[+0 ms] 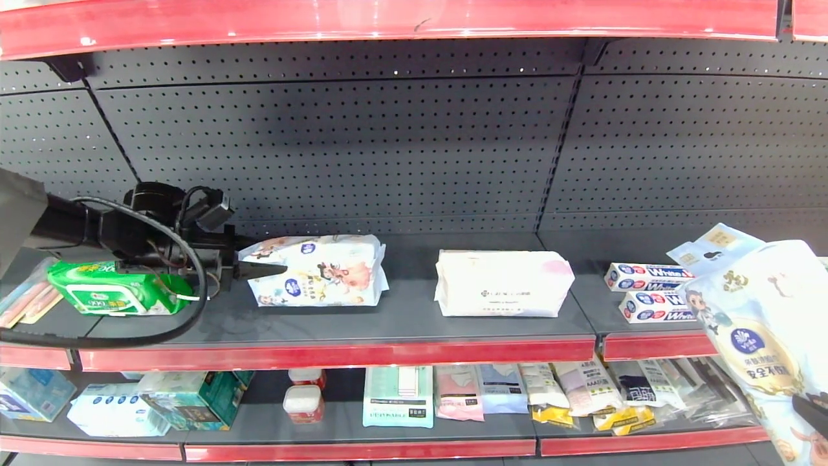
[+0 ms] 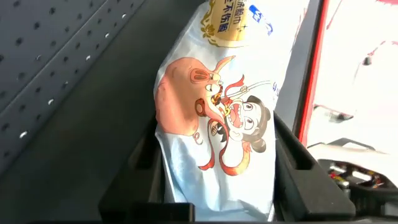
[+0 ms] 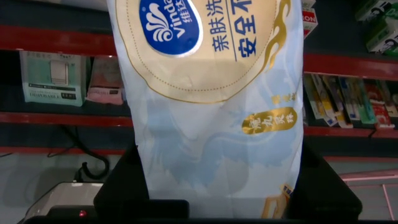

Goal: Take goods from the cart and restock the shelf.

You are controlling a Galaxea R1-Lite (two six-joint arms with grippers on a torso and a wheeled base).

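A wet-wipes pack with a cartoon print (image 1: 317, 270) lies on the dark middle shelf (image 1: 336, 323). My left gripper (image 1: 262, 264) comes in from the left and is shut on the pack's left end. In the left wrist view the pack (image 2: 217, 106) fills the gap between the black fingers (image 2: 134, 180). A second pack of the same kind (image 1: 757, 330) hangs upright in front of the shelf at the far right. My right gripper (image 1: 812, 411) is shut on its lower end, and the right wrist view shows that pack (image 3: 211, 93) squeezed between its fingers (image 3: 124, 180).
On the middle shelf lie a green wipes pack (image 1: 116, 288) under my left arm, a white soft pack (image 1: 501, 283) and two toothpaste boxes (image 1: 647, 277). The lower shelf (image 1: 356, 450) holds boxes and several small packets. A red rail (image 1: 336, 353) edges the shelf.
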